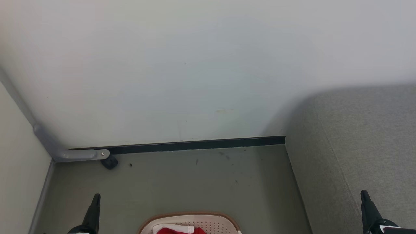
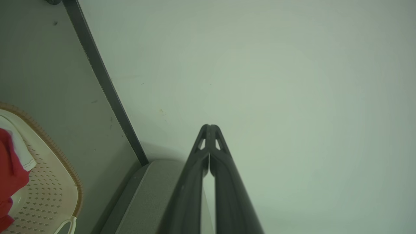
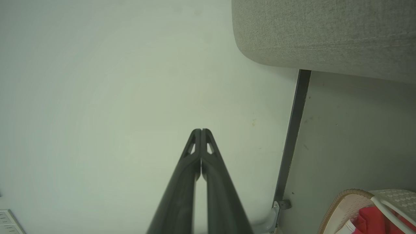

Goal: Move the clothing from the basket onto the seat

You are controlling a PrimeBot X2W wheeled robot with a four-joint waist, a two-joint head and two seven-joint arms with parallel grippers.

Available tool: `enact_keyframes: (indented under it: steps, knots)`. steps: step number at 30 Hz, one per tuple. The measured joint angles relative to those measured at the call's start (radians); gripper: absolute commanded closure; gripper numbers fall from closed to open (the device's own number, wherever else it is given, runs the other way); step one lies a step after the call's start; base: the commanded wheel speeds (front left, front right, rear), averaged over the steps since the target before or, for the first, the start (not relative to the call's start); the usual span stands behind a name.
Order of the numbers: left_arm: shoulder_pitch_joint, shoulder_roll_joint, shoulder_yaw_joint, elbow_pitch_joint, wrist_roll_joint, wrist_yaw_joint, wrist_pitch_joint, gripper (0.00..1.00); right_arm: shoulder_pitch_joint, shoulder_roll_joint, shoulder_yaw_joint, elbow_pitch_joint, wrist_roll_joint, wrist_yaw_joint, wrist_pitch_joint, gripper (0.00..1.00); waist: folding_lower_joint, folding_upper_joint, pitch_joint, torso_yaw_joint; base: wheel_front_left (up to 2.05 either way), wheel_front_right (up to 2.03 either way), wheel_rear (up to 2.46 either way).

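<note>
Barely begun, we judge: the clothing (image 1: 182,231) lies in the basket (image 1: 213,223), the seat (image 1: 357,146) alongside awaiting it. Our left gripper (image 2: 210,125) and right gripper (image 3: 201,130) are clenched, holding nothing.

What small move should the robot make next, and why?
Probably lower the left gripper toward the laundry basket. It and the right gripper are shut, hold nothing and aim at the wall, while the red clothing lies in the basket, nearer the left one.
</note>
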Motion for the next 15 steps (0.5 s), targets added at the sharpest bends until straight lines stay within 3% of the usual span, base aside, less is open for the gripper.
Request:
enact_keyframes:
  steps: [15]
  knots:
    - [0.000,0.000,0.000,0.000,0.000,0.000,0.000,1.00,0.000,0.000,0.000,0.000,0.000,0.000,0.000,1.00,0.0000,0.0000,0.000,0.000,0.00,0.00,0.00]
